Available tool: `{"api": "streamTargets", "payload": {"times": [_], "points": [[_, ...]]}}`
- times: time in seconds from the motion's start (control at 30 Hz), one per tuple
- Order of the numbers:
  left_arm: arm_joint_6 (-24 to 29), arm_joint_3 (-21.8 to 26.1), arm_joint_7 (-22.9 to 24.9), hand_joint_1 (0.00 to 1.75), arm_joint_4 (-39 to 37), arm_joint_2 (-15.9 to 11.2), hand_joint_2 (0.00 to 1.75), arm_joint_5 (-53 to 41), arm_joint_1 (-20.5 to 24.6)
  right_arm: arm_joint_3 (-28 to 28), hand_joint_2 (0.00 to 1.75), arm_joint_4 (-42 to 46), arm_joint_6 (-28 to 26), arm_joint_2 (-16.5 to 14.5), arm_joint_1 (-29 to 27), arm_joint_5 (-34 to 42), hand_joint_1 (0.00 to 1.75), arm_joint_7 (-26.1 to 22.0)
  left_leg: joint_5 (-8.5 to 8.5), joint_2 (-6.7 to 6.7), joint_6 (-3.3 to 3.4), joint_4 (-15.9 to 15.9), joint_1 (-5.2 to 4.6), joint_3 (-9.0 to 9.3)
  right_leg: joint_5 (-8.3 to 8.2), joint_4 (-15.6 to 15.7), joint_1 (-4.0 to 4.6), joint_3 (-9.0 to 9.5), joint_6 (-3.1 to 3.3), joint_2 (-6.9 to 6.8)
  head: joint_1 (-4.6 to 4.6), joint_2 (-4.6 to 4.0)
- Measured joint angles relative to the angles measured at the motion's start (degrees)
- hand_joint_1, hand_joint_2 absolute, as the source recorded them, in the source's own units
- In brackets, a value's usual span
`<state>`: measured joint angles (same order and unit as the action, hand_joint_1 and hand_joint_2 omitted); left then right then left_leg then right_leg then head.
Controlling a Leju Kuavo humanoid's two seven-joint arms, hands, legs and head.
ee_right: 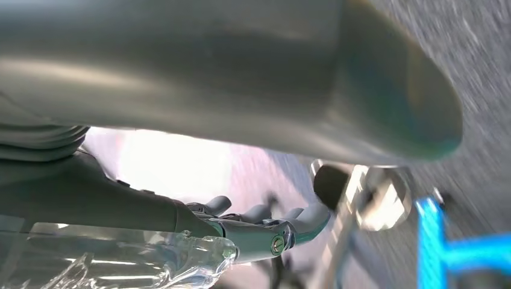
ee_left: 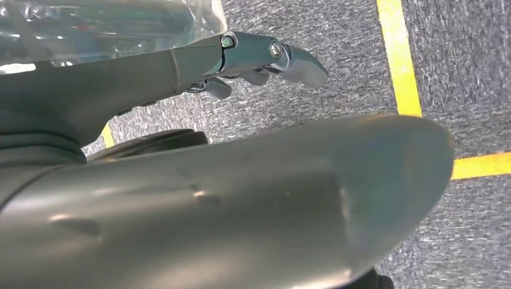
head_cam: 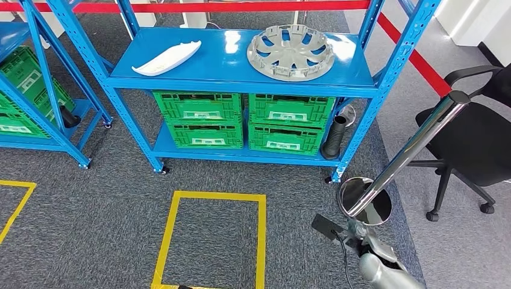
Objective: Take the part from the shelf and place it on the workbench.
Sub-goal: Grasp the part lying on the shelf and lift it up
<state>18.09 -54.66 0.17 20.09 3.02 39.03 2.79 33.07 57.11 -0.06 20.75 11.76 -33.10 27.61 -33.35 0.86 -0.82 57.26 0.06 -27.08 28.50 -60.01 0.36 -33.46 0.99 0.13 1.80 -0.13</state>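
On the top board of the blue steel shelf (head_cam: 235,75) lie two parts: a grey wheel cover (head_cam: 291,52) toward the right end, lying flat, and a long white curved trim piece (head_cam: 167,59) toward the left end. The two are well apart from each other. Which of them is the part to be taken cannot be told.

Below them, on the lower board, four green plastic crates (head_cam: 241,123) stand stacked two by two. Each carries a white label on its front, but the writing is too small to read. A black ribbed hose (head_cam: 335,138) stands upright just beside the right-hand crates.

The left hand (ee_left: 259,60) hangs over the grey carpet near a strip of yellow floor tape (ee_left: 401,60). Its fingers (ee_left: 301,65) lie loosely curved with small gaps between them, and they hold nothing. Both parts on the shelf are far from these fingers.

The right hand (ee_right: 265,226) is blurred; its fingers (ee_right: 310,220) look slightly curled and apart, gripping nothing. Just beyond the fingertips stands the chrome base of a barrier post (head_cam: 398,162), and near it a black office chair (head_cam: 473,138).
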Motion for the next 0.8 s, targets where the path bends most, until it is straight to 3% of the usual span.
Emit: {"api": "streamTargets", "payload": {"times": [0.47,0.8], "points": [[0.72,-8.37,1.8,0.0,-0.95,0.63,0.0,2.26,2.0,1.78,0.0,14.47,10.74,1.87,12.98,-19.48,0.0,5.32,0.02,0.0,-0.01,0.01,0.0,0.06,-0.04,-0.01,0.0,0.0,0.03,-0.01,-0.01,0.0],[0.64,-13.87,3.13,0.0,-1.5,1.54,0.0,2.57,4.25,8.84,0.0,19.02,16.67,-0.38,22.95,-30.98,0.0,7.64,0.05,0.02,-0.06,0.0,0.01,0.04,-0.04,-0.03,0.01,-0.01,0.04,-0.04,-0.01,0.0]]}}
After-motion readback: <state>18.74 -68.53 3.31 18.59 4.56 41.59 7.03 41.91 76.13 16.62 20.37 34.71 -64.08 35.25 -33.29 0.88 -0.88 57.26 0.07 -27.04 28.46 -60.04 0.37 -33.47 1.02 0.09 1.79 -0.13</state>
